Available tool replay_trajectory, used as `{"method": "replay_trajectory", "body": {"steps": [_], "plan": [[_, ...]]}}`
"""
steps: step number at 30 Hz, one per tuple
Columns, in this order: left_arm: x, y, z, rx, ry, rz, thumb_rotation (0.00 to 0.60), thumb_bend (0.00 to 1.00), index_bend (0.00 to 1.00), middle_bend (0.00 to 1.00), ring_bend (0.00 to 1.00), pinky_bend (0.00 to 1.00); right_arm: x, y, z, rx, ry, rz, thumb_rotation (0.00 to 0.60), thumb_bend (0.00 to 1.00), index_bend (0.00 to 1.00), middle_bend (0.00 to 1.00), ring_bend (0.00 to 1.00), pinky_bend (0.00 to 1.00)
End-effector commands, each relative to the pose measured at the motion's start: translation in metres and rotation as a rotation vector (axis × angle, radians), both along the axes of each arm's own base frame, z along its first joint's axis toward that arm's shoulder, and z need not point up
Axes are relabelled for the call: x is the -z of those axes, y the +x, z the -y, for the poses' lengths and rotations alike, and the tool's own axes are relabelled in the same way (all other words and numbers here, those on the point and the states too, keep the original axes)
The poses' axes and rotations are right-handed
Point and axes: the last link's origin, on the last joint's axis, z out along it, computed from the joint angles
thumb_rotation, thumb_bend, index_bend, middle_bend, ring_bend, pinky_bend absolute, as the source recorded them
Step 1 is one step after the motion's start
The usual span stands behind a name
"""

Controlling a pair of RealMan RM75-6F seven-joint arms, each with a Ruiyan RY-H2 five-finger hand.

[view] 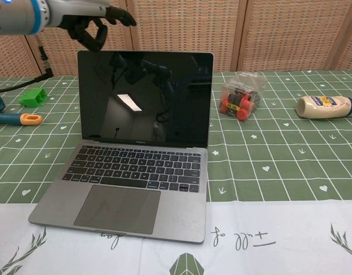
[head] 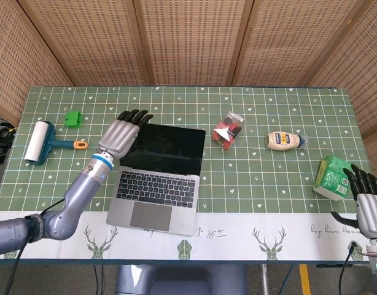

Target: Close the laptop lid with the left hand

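Observation:
A grey laptop (head: pixel 156 177) (view: pixel 136 154) stands open in the middle of the table, its dark screen upright and facing me. My left hand (head: pixel 123 135) (view: pixel 90 20) hovers just above the lid's top left corner, fingers spread and holding nothing; I cannot tell whether it touches the lid. My right hand (head: pixel 368 204) stays open near the table's front right corner, beside a green packet (head: pixel 332 177).
A lint roller (head: pixel 38 142) with an orange-tipped handle (view: pixel 18 118) and a green block (head: pixel 72 118) (view: pixel 32 97) lie left of the laptop. A bag of red items (head: pixel 228 129) (view: pixel 240 97) and a mayonnaise bottle (head: pixel 284 141) (view: pixel 327 106) lie to its right.

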Motion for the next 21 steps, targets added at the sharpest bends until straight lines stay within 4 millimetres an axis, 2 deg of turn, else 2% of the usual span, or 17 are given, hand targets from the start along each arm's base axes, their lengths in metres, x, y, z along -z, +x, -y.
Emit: {"method": "replay_trajectory", "body": {"steps": [1,7,11,13,17,21], "plan": [[0.023,0.023,-0.016,-0.021,-0.037,-0.047,0.6,1.0,0.05,0.0,0.0,0.09,-0.003,-0.002,0.001,0.008,-0.003,0.007,0.6,0.02,0.0,0.0,0.0,0.0],[0.038,0.04,-0.029,-0.048,-0.053,-0.071,0.6,1.0,0.07,0.0,0.0,0.1,-0.007,-0.006,0.002,0.018,-0.012,0.023,0.6,0.02,0.0,0.0,0.0,0.0],[0.048,0.046,-0.034,-0.064,-0.064,-0.076,0.6,1.0,0.15,0.01,0.04,0.16,-0.009,-0.008,0.003,0.024,-0.016,0.029,0.6,0.02,0.0,0.0,0.0,0.0],[0.051,0.049,-0.036,-0.069,-0.066,-0.079,0.6,1.0,0.2,0.04,0.09,0.2,-0.01,-0.009,0.004,0.027,-0.017,0.031,0.6,0.02,0.0,0.0,0.0,0.0],[0.055,0.052,-0.036,-0.063,-0.065,-0.088,0.6,1.0,0.32,0.18,0.21,0.27,-0.009,-0.01,0.005,0.032,-0.013,0.031,0.6,0.02,0.0,0.0,0.0,0.0],[0.053,0.054,-0.035,-0.053,-0.065,-0.074,0.6,1.0,0.36,0.25,0.26,0.3,-0.007,-0.01,0.005,0.03,-0.005,0.027,0.6,0.02,0.0,0.0,0.0,0.0]]}}
